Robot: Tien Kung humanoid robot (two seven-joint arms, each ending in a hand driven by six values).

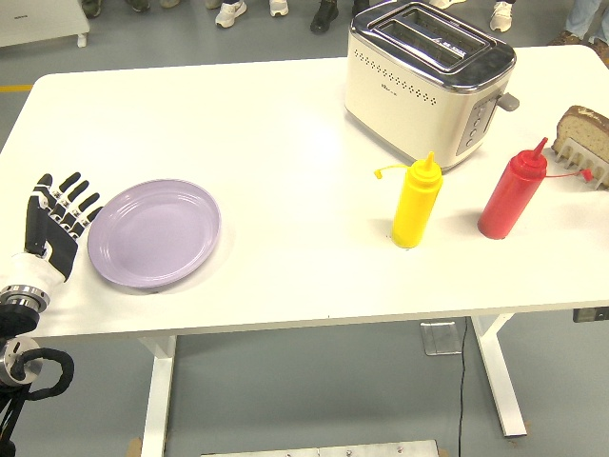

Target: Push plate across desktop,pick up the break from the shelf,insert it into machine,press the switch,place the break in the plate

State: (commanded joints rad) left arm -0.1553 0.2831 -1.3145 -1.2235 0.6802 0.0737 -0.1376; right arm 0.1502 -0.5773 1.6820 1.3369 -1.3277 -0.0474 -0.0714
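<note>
A lilac plate (155,233) lies on the white table (285,143) at the near left. My left hand (59,222) hovers just left of the plate's rim, fingers spread and holding nothing. A cream two-slot toaster (428,81) stands at the far middle right, its lever (507,101) on the right end. A slice of brown bread (582,130) stands in a small white rack (575,152) at the far right edge. My right hand is out of view.
A yellow squeeze bottle (417,202) and a red squeeze bottle (513,195) stand upright in front of the toaster, between plate and bread rack. Several people's feet show beyond the far edge of the table.
</note>
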